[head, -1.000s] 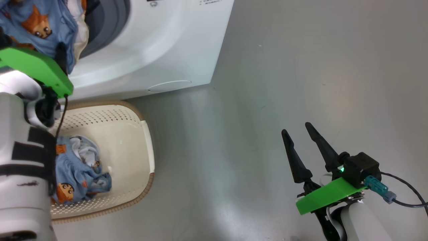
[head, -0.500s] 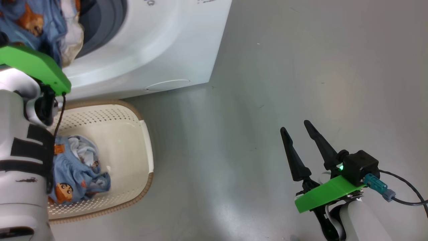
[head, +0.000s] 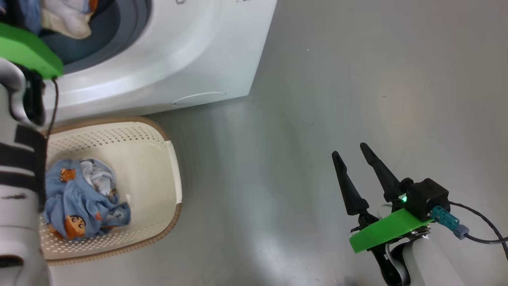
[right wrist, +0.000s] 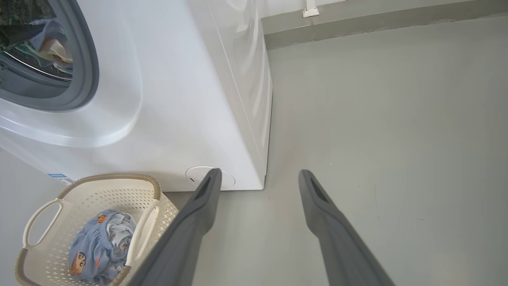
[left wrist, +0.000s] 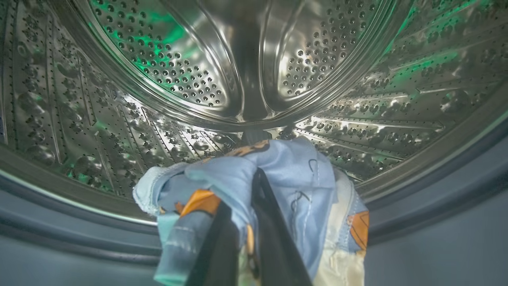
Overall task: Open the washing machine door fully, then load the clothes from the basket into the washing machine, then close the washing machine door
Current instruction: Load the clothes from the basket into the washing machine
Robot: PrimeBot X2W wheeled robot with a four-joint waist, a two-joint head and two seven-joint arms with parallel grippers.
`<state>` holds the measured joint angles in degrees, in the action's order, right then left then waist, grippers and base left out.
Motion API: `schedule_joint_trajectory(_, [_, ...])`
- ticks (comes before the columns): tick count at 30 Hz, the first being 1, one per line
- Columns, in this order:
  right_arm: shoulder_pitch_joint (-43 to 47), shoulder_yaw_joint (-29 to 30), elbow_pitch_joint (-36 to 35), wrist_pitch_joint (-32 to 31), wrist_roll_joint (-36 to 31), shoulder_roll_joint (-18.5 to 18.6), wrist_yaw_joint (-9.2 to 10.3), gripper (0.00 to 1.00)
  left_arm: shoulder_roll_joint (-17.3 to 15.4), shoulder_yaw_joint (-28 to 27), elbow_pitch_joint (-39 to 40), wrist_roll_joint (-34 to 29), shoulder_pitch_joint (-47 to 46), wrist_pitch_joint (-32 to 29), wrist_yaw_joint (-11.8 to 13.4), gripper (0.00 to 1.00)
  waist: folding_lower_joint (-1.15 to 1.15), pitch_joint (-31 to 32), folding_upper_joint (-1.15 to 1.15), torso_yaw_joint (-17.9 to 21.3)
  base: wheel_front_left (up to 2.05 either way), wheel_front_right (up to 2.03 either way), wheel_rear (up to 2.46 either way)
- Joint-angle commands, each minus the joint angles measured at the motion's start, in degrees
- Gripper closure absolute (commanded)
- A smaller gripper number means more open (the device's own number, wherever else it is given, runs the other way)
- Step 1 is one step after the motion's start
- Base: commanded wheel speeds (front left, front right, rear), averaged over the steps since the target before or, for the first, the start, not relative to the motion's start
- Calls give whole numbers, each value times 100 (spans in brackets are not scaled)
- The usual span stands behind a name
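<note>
The clothes (left wrist: 293, 182), a bundle of blue fabric with orange cartoon print and a cream garment underneath, are hanging at the mouth of the washing machine (head: 178, 51). They are sitting just above the grey-blue rubber ring (left wrist: 436, 206) and in front of the perforated steel drum (left wrist: 254, 59). The left gripper (left wrist: 244, 206) is pinching them, its two dark fingers (left wrist: 274, 238) pressed narrowly together with the blue cloth folding over and between them. In the head view the cream part of the bundle is showing in the machine's round opening, beside the green plate (head: 24, 51) on the left wrist.

Below the machine's front, the cream perforated basket (head: 151, 174) is standing on the floor, close to the white panel. A blue cartoon-print garment (head: 79, 198) is lying crumpled in the basket's bottom, toward the left arm's side. A round white cap (head: 198, 98) is sitting low on the machine's front, near its corner.

Well apart from all this, the right gripper (head: 349, 150) is hovering over the bare grey floor (head: 317, 79), its fingers spread wide and holding nothing.
</note>
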<state>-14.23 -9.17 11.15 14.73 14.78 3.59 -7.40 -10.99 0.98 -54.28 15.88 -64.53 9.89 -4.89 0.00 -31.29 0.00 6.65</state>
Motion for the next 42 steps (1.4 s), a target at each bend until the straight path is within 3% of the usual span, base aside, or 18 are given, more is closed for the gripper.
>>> schedule_joint_trajectory(1, [22,-148,-115,27,82,-40,-9,0,-325,-38,125,-52,-190,94,-35,100,0,-46,0,34,0,0,0])
schedule_joint_trajectory(22, [-13,-107,-231,27,71,-52,-9,0,-630,169,19,-10,-1245,444,-171,100,0,-912,0,163,0,0,0])
schedule_joint_trajectory(33, [-97,-172,-276,27,54,-62,-9,0,-834,233,750,-132,-1606,508,-221,100,0,-1293,0,167,0,0,0])
schedule_joint_trajectory(42, [-109,-230,-253,27,73,-67,-9,0,-889,406,107,175,-1769,362,-254,100,0,-1326,0,232,0,0,0])
